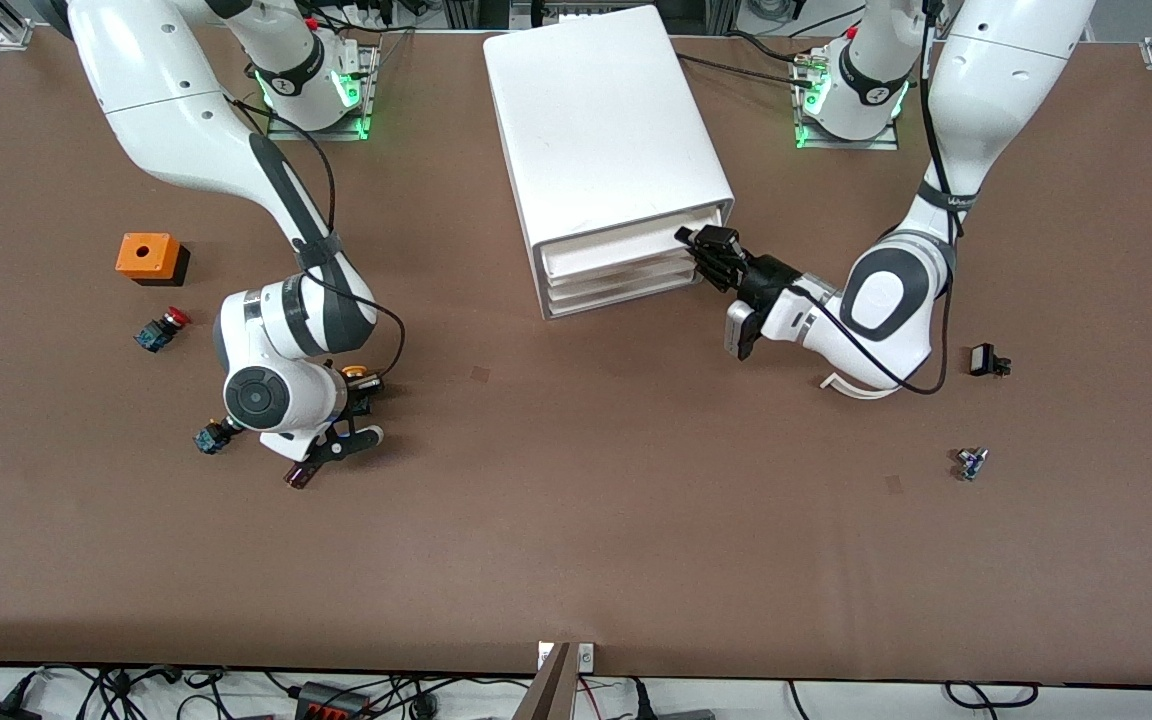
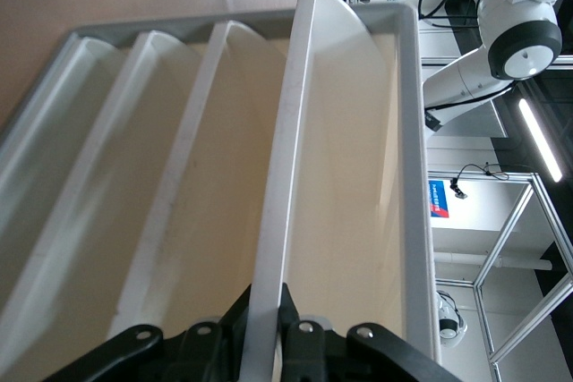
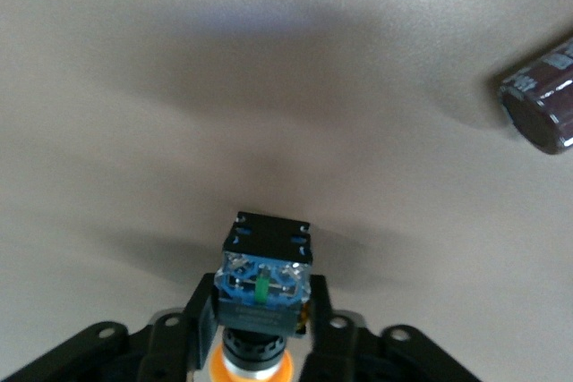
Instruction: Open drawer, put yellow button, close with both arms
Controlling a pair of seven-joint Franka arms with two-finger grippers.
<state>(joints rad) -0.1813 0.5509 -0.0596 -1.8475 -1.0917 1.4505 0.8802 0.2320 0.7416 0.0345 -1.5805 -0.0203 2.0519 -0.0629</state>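
gripping the yellow button (image 3: 258, 306) between its fingers, your right claw (image 1: 356, 392) sat low over the desk (image 1: 576, 520) toward the right arm's end, a dark cylinder (image 1: 297, 478) lying close by. your left claw (image 1: 711, 252) was clamped on the front lip of the drawer (image 2: 345, 176), the top one of the white cabinet (image 1: 601, 130), at the cabinet's front corner.

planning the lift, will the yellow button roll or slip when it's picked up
The yellow button likely sits firm: the right gripper has its fingers against the boxy body. Set down on its round cap, it may tip. It looks small, so probably light.
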